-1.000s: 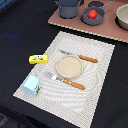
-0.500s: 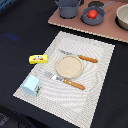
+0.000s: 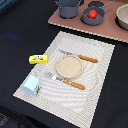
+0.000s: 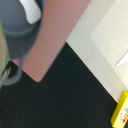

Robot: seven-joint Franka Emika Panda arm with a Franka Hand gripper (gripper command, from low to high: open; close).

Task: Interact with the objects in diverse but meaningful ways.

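Covering your black surface (image 3: 20,30) is a pale woven placemat (image 3: 95,75); a pink board (image 3: 107,30) sits at twelve o'clock. You see a boxy light-blue cup (image 3: 31,85), a flat yellow packet (image 3: 38,59) and a round red tomato (image 3: 92,14). You cannot tell the end effector's state.

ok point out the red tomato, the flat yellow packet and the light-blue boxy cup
red tomato (image 3: 92,14), exterior view, its top
flat yellow packet (image 3: 38,59), exterior view, middle of its face
light-blue boxy cup (image 3: 32,85), exterior view, its top face

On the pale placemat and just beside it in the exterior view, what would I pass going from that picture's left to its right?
Light-blue boxy cup → yellow packet → tan round plate. The two orange-handled utensils span the plate's width, so I leave them out.
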